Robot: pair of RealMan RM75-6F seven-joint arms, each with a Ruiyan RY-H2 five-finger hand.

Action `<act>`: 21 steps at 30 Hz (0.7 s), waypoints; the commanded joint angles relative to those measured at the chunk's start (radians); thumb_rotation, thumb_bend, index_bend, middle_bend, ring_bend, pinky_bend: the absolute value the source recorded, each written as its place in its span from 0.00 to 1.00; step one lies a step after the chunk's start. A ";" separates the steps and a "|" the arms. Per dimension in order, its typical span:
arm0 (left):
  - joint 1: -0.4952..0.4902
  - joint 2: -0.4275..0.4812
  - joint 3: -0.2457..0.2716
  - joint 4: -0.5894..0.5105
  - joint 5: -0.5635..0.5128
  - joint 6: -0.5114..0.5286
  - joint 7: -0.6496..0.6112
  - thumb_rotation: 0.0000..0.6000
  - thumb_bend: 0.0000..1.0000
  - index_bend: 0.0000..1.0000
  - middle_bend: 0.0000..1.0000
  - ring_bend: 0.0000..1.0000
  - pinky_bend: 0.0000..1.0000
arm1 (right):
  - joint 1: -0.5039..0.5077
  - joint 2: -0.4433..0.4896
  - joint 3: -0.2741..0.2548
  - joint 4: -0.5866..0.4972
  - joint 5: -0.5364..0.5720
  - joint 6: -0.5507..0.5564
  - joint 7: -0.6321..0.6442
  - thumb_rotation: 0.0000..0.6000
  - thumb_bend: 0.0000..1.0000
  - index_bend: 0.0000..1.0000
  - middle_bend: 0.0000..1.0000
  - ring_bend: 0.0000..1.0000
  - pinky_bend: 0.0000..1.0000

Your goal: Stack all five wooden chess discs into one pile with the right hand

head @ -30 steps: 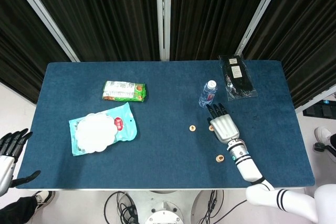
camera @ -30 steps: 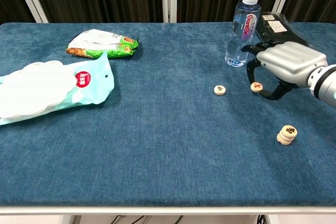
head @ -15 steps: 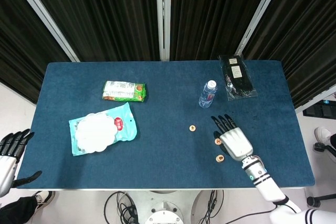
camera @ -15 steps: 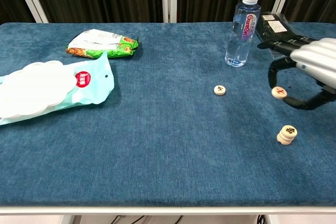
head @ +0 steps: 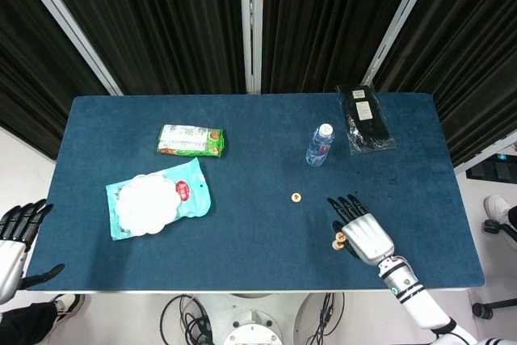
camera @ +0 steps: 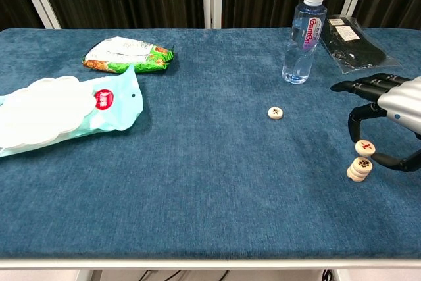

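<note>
Fingers [camera: 361, 114] of your right hand [camera: 395, 113] curl downward and pinch a wooden disc [camera: 365, 147] marked in red, held just above the small pile of discs [camera: 359, 169] near the table's front right edge; the chest view shows a slight gap between the held disc and the pile, whereas the head view shows only the right hand [head: 365, 234] from above, with the pile [head: 339, 239] peeking out beside it and the held disc not separable from it. One loose disc [camera: 275, 112] lies apart, toward the table's centre, also seen in the head view [head: 296, 197]. Behind it stands an upright water bottle [camera: 303, 37], and a black packet [camera: 352, 42] lies at the far right corner. A green snack pack [camera: 128, 54] and a pale blue pouch [camera: 72, 108] lie well apart on the left half of the blue table [camera: 197, 182]. Only the head view shows your left hand [head: 14, 236], off the table's left front corner, holding nothing, fingers apart.
</note>
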 commanded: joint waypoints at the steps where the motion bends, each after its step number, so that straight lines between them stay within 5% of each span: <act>1: -0.001 0.000 0.000 0.001 0.001 -0.001 -0.003 1.00 0.00 0.07 0.01 0.00 0.00 | -0.006 -0.003 -0.002 0.002 -0.007 0.003 -0.004 1.00 0.30 0.54 0.01 0.00 0.00; 21: -0.004 0.008 0.008 0.000 0.017 -0.001 -0.033 1.00 0.00 0.07 0.01 0.00 0.00 | -0.030 -0.010 -0.003 0.009 -0.033 -0.012 -0.022 1.00 0.30 0.51 0.01 0.00 0.00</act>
